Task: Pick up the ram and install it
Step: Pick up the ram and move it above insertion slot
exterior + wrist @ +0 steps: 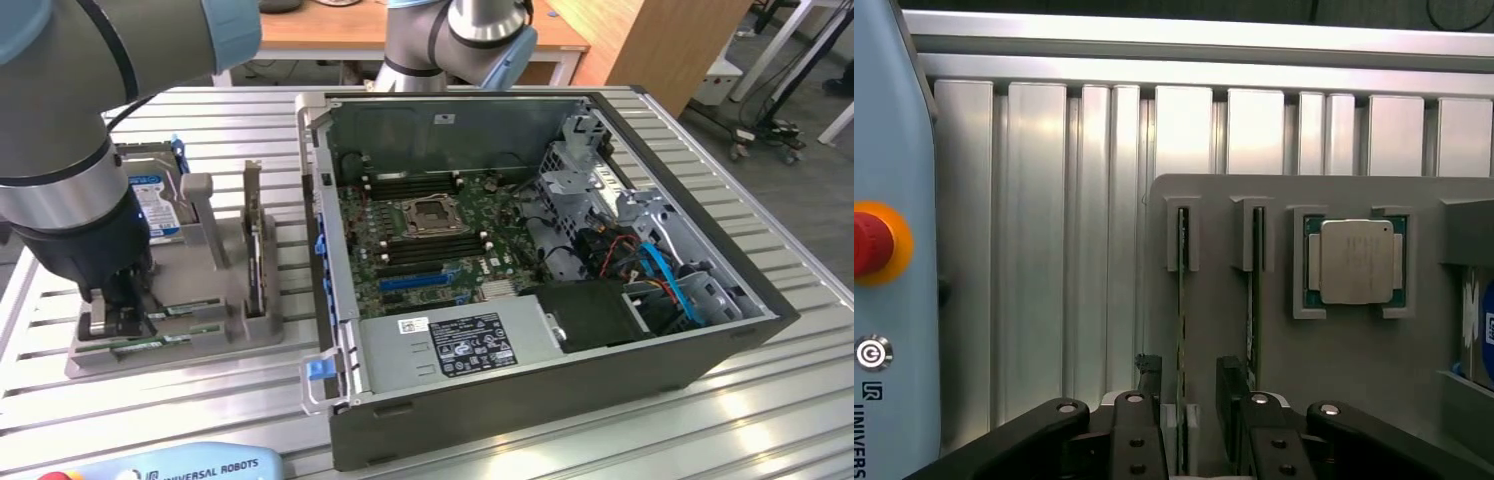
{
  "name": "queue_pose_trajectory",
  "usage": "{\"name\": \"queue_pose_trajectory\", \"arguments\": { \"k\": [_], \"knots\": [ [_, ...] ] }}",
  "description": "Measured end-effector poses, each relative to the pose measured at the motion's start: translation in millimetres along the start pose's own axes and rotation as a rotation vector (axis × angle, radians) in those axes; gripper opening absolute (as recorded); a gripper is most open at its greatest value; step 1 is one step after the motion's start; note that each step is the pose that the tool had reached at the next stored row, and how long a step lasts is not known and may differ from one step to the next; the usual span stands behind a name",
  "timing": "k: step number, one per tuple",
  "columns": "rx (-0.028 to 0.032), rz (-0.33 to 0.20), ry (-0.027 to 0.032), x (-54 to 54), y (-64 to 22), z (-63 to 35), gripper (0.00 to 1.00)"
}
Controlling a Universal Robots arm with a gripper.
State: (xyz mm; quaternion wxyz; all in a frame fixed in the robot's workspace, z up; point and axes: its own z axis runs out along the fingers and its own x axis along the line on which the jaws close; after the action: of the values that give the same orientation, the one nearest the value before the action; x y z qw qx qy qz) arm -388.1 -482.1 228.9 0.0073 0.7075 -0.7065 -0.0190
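Two ram sticks stand on edge in slots of a grey holder tray (pixel 1254 190). One ram stick (pixel 1182 300) runs between my gripper's (pixel 1189 390) two black fingers, with a gap on each side. The other ram stick (pixel 1256 290) lies just outside one finger (pixel 1232 385). The gripper is open and holds nothing. In the exterior view the gripper (pixel 118 305) is lowered onto the tray (pixel 254 335) at that view's left, where green ram (pixel 180 308) shows beside it. The open computer case (pixel 534 400) with its motherboard (pixel 400 255) sits right of the tray.
A square silver processor chip (pixel 1357 262) rests in a pocket of the tray. A hard drive with a blue-white label (pixel 160 205) stands at the tray's far end. A pale blue teach pendant (pixel 889 330) with a red stop button lies near the tray. The table (pixel 200 400) is ribbed aluminium.
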Motion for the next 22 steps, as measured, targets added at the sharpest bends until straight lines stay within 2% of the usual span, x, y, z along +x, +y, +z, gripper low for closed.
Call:
{"name": "queue_pose_trajectory", "arguments": {
  "k": [22],
  "knots": [
    [0.0, 0.0, 0.0, 0.4, -0.8, 21.1, 0.35]
  ]
}}
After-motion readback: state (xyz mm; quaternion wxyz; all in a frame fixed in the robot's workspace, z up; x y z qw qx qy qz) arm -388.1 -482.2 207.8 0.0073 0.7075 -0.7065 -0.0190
